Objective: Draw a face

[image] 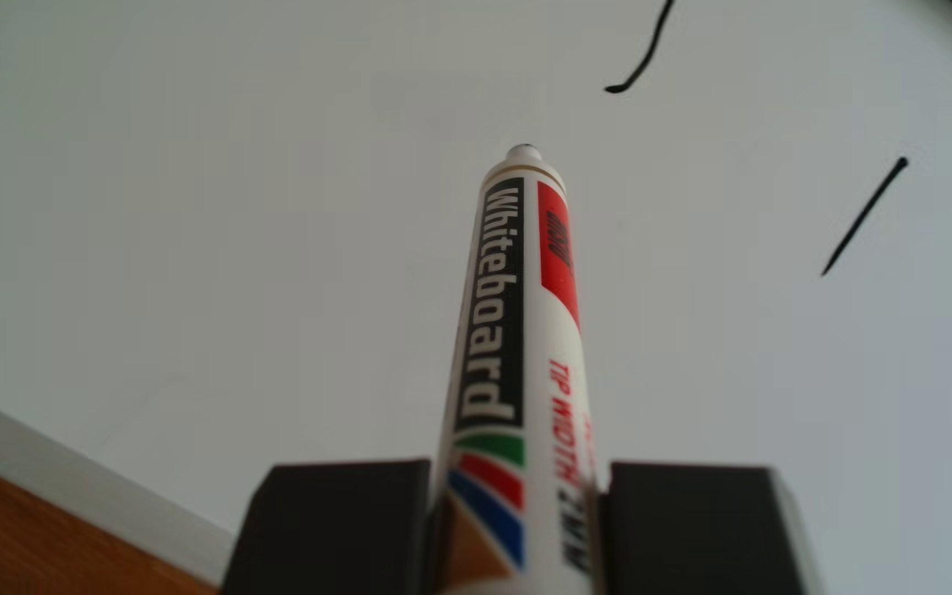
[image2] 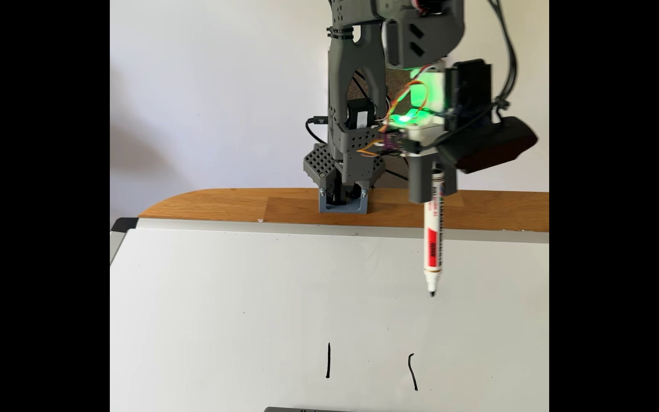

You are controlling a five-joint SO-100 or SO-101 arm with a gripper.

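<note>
My gripper (image: 519,486) (image2: 433,190) is shut on a white whiteboard marker (image: 511,320) (image2: 433,241), uncapped and pointing tip-down at the whiteboard (image: 204,200) (image2: 240,285). The marker's black tip (image2: 432,293) sits near the board's far right part; I cannot tell if it touches. The face is two short black ink strokes. One is a straight stroke (image: 863,220) (image2: 328,360). The other is a slightly curved stroke with a hooked end (image: 642,57) (image2: 412,372). Both strokes lie well away from the tip, towards the board's near edge in the fixed view.
The whiteboard lies on a wooden table (image2: 221,202) (image: 33,526), with the arm's base (image2: 343,204) clamped behind the board's far edge. A grey object (image2: 304,409) pokes in at the bottom edge of the fixed view. A plain wall stands behind.
</note>
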